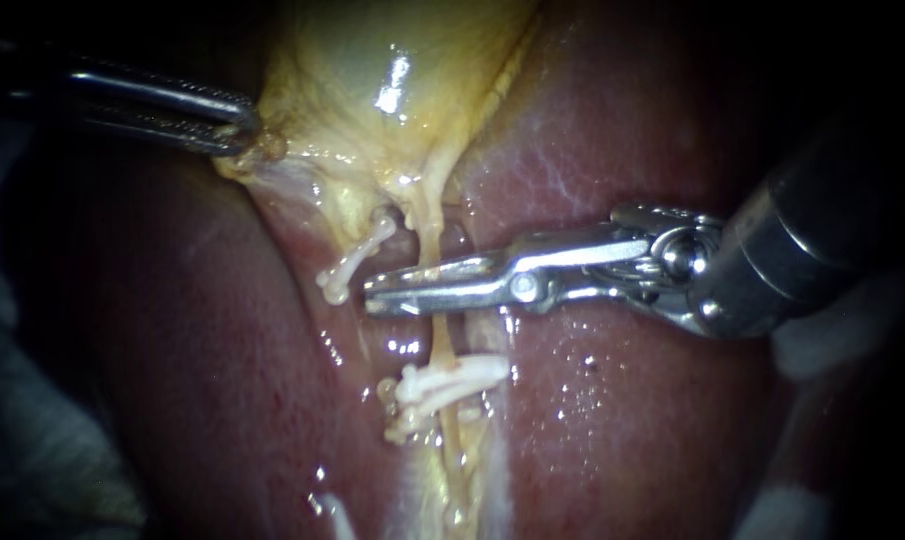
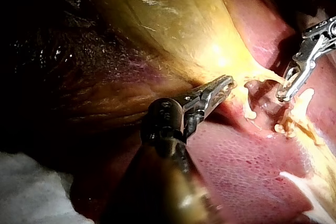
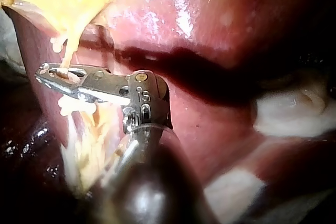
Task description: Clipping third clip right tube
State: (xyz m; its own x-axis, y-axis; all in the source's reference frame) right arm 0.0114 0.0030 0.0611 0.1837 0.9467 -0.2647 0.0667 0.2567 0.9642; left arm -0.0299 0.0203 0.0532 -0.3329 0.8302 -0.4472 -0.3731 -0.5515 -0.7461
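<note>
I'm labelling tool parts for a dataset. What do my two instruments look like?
Left instrument: short, silvery, ridged jaws on a dark, rounded wrist and shaft. Right instrument: longer, slim, bright-metal jaws with a round pivot pin, a shiny hinged wrist, then a thick dark-grey cylindrical shaft.

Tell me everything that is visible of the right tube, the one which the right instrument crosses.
The right tube is a thin, pale yellow strand with a wet shine. It comes out of the narrow lower end of the gallbladder and runs almost straight down over the liver. About midway the right instrument is shut across it from two sides. Further down, two white clips sit across it, close together. The tube looks whole, not cut.
</note>
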